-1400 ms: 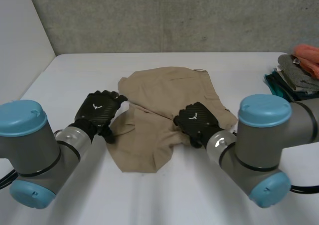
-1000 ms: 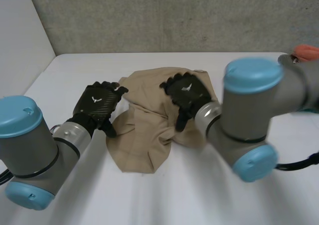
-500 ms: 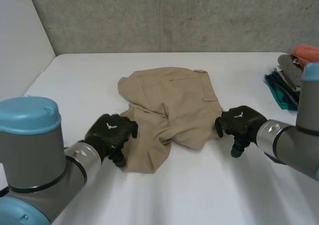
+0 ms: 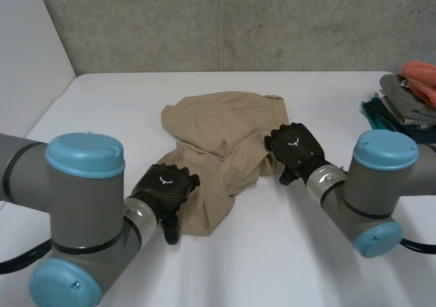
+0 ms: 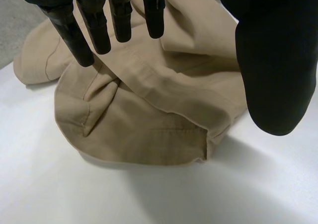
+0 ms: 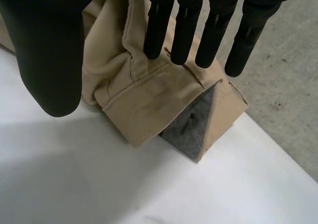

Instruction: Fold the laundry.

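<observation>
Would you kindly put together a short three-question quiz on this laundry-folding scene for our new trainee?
1. True or false: the left hand is curled round a fold of the beige garment.
2. Where does the pile of other clothes lie? A) at the edge of the white table on the robot's right; B) at its edge on the robot's left; C) under the beige garment.
3. In its own wrist view, are the fingers of the right hand straight or curled?

Key: 1 false, its fingers are straight over the cloth. 2 A. 3 straight.
</observation>
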You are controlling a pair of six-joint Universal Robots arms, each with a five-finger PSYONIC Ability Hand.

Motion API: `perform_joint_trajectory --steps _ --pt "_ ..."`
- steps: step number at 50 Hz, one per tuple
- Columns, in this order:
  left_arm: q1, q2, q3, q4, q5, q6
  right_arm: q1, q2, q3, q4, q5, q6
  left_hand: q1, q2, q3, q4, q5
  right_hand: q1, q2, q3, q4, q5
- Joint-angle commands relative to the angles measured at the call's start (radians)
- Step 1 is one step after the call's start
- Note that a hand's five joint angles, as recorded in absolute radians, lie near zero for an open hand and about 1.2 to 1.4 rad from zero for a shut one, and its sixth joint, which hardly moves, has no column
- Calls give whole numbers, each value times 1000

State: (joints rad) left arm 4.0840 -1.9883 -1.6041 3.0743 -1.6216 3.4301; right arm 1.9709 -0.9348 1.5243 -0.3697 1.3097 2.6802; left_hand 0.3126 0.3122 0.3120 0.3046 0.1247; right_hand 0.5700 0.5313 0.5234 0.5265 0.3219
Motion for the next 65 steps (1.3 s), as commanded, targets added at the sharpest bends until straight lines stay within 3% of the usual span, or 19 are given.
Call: perform_joint_trajectory --steps 1,4,9,14,16,19,21,28,31,36,42,47,54,58,65 --pt "-37 -78 75 -52 -26 -5 43 148 -133 -101 89 -60 -117 -116 -116 -109 -103 65 104 112 109 139" --pt "-50 -101 92 -55 -40 -5 51 185 -170 -120 102 -80 -120 -119 -119 -112 -106 159 198 206 202 232" --pt "-63 -138 113 -52 -72 1 54 217 -228 -144 134 -102 -102 -102 -102 -94 -89 825 864 872 869 899" --pt "-65 -176 141 -29 -107 29 49 153 -217 -127 152 -59 79 80 80 87 93 826 865 873 870 900" --pt "-63 -185 156 -17 -121 41 48 116 -201 -114 152 -33 223 223 224 231 236 826 865 873 870 900" --pt "-56 -202 185 17 -155 64 39 32 -184 -81 143 15 660 660 660 668 673 826 865 873 870 900" --pt "-47 -210 211 50 -178 78 23 -20 -176 -45 137 49 1082 1082 1082 1089 1095 826 865 873 870 900" --pt "22 -169 294 75 -248 129 -23 -130 -202 124 105 55 1084 1084 1084 1092 1097 826 865 873 870 900" --pt "73 -55 306 60 -250 115 -47 -186 -231 253 85 1 1084 1084 1084 1092 1097 826 865 873 870 900" --pt "111 237 344 0 -167 101 -76 -297 -312 429 56 -83 1084 1084 1084 1092 1097 826 865 873 870 900" --pt "150 384 438 -120 -93 71 -81 -364 -433 575 54 -95 1084 1084 1084 1092 1097 826 865 873 870 900" --pt "177 368 518 -206 -86 51 -92 -351 -532 722 30 -115 1084 1084 1084 1092 1097 826 865 873 870 900" --pt "177 189 627 -250 -70 44 -78 -240 -611 790 -4 -163 1084 1084 1084 1092 1097 826 865 873 870 900" --pt "177 51 722 -232 -69 49 -55 -151 -665 758 19 -155 1084 1084 1084 1092 1097 826 865 873 870 900" --pt "202 -132 1025 -70 -38 32 -9 28 -921 511 177 -103 1084 1084 1084 1092 1097 826 865 873 870 900"
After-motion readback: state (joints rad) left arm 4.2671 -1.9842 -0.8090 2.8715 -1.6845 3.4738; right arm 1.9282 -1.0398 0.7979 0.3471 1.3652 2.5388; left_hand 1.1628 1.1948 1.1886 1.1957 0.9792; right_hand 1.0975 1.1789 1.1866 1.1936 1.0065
